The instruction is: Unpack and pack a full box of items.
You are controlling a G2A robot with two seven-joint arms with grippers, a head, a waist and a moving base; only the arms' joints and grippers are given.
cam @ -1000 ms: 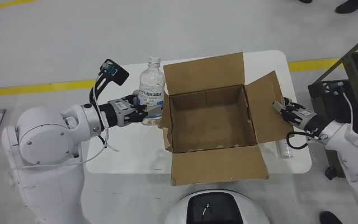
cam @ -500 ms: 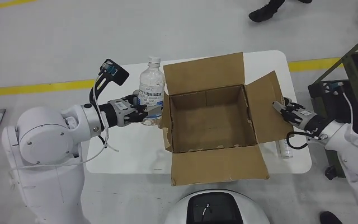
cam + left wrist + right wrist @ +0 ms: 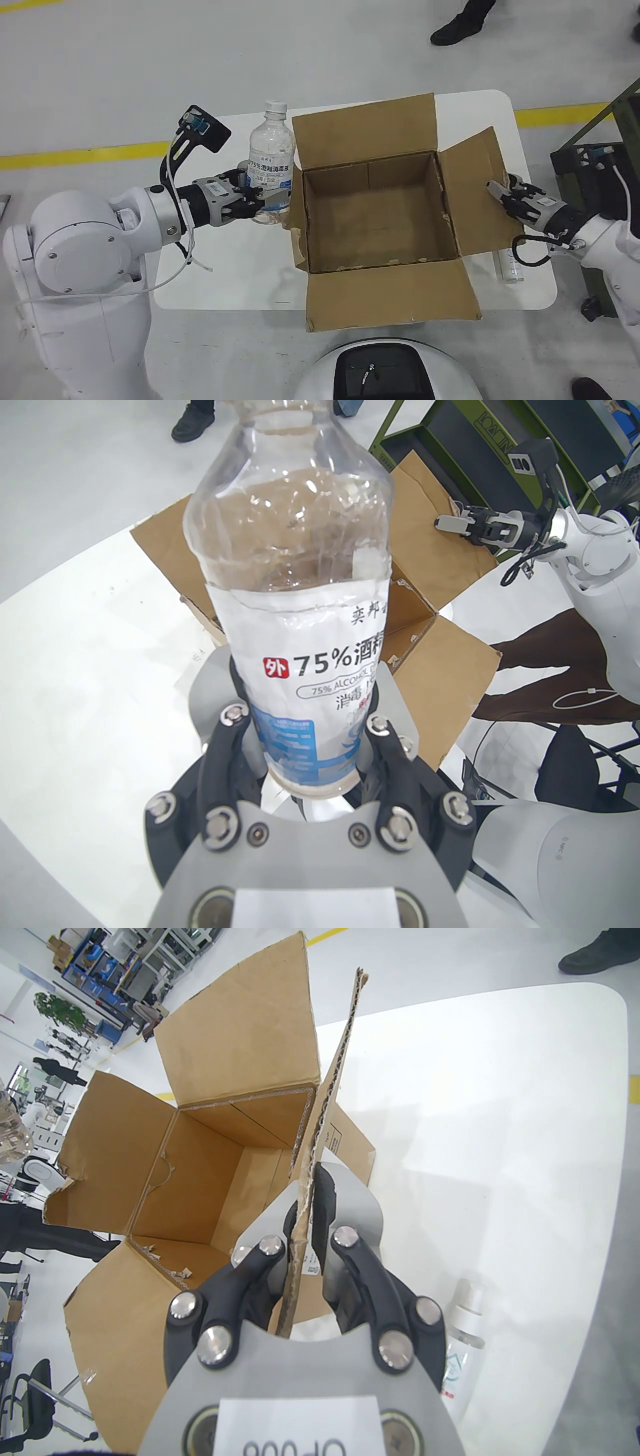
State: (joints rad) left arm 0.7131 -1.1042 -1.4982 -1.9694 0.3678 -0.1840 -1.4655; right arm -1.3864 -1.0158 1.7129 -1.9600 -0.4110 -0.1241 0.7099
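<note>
Left gripper [image 3: 305, 705], right gripper [image 3: 310, 1195] both clenched.

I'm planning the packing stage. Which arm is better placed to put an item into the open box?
Left, probably: the left pincer grips the clear plastic bottle upright beside the cardboard box, while the right pincer is clamped on its side flap.

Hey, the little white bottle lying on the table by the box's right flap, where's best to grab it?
The small bottle seems to lie flat on the table, so take its wider labelled body from above, jaws across its narrow width. The cardboard flap pinched in the right gripper stands close beside it, so come in from the table-edge side.
</note>
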